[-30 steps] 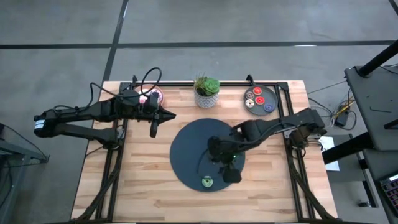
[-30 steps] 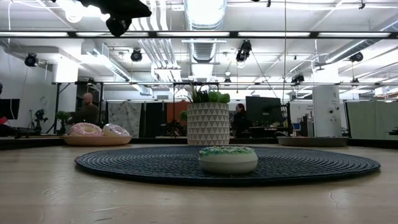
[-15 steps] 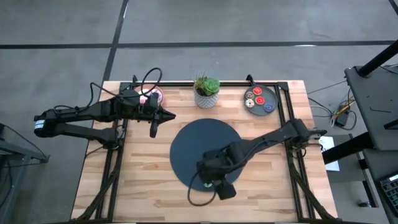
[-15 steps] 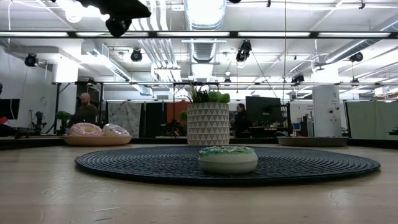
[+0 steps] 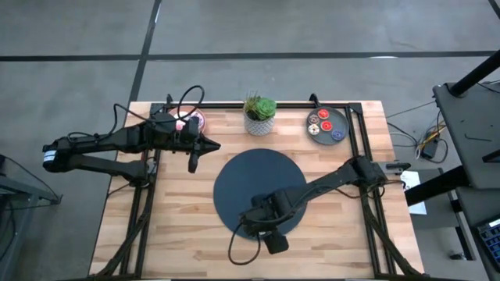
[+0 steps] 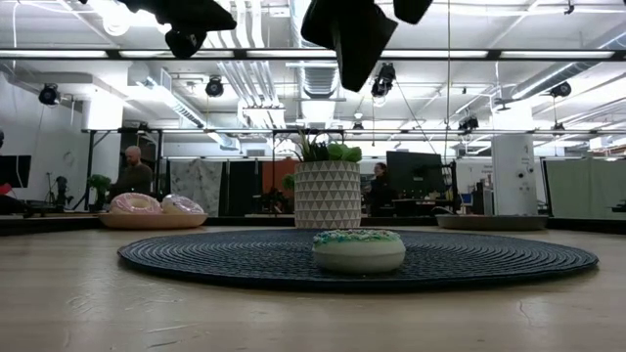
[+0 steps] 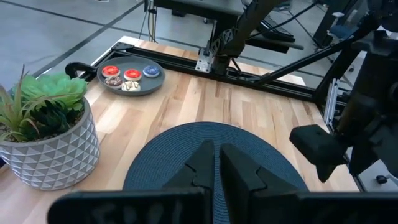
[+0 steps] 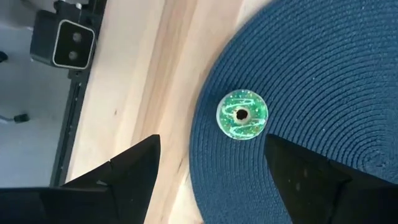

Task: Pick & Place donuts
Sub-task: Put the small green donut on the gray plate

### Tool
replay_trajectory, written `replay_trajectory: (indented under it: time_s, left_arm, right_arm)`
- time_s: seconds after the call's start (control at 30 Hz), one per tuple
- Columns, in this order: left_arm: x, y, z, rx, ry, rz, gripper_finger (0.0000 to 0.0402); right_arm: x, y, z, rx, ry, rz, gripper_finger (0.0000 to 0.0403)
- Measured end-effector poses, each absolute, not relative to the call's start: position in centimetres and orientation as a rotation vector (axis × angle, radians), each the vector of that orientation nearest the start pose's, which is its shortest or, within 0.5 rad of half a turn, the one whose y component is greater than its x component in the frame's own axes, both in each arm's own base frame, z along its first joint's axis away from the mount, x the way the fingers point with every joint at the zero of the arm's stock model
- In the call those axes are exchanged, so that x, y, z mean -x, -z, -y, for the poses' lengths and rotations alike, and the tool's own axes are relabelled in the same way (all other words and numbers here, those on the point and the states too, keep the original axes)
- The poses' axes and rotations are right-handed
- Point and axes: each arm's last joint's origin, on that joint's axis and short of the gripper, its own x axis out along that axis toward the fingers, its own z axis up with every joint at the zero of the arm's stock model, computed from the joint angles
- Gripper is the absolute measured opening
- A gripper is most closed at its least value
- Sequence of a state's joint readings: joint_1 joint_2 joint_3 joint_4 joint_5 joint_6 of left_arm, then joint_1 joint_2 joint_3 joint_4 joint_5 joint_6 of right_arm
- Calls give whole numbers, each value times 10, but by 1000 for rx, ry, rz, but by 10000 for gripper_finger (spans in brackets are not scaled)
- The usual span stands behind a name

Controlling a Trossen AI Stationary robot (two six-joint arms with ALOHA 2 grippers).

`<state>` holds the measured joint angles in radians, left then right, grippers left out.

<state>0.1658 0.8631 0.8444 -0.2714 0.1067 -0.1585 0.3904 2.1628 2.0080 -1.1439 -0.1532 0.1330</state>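
One donut [image 8: 242, 116], white with green frosting, lies flat on the dark round mat [image 5: 250, 176] near its front edge; it also shows in the low view [image 6: 358, 250]. My right gripper [image 8: 211, 149] hangs open above it, pointing steeply down, well clear of it [image 6: 357, 34]. In the high view my right gripper [image 5: 258, 224] hides the donut. Two pink frosted donuts rest on a pink plate [image 5: 191, 121]. Several tiny donuts lie on a grey plate [image 5: 326, 125]. My left gripper [image 5: 193, 160] waits shut, high over the table's left half.
A potted plant [image 5: 259, 115] stands at the far edge between the two plates. The mat's front rim [image 8: 199, 155] lies close to the table's near edge. Black frame rails run along the table's sides. People show in the room beyond.
My right gripper has gone toward the table's near edge and a little leftward, sinking and tipping further downward until it hangs over the green-frosted donut. It now shows at the top of the low view. The donut has not moved.
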Motion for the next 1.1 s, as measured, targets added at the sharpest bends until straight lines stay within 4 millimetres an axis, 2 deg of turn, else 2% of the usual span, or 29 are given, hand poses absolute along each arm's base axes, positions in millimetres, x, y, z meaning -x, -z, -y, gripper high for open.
replay_trajectory:
  time_s: [0.3,0.73,0.97,1.1]
  left_arm:
    - [-185,-331,-28,193,-82,-287,0]
    - [-184,-323,-28,173,-81,-347,0]
    - [-184,-311,-28,179,-83,-376,0]
    - [-184,-311,-28,179,-83,-375,0]
  right_arm:
    - [-412,-234,-171,98,-298,-1305,280]
    - [-410,-190,-173,50,-253,-1293,277]
    - [-408,-177,-172,56,-257,-1292,275]
    - [-407,-171,-172,67,-269,-1283,271]
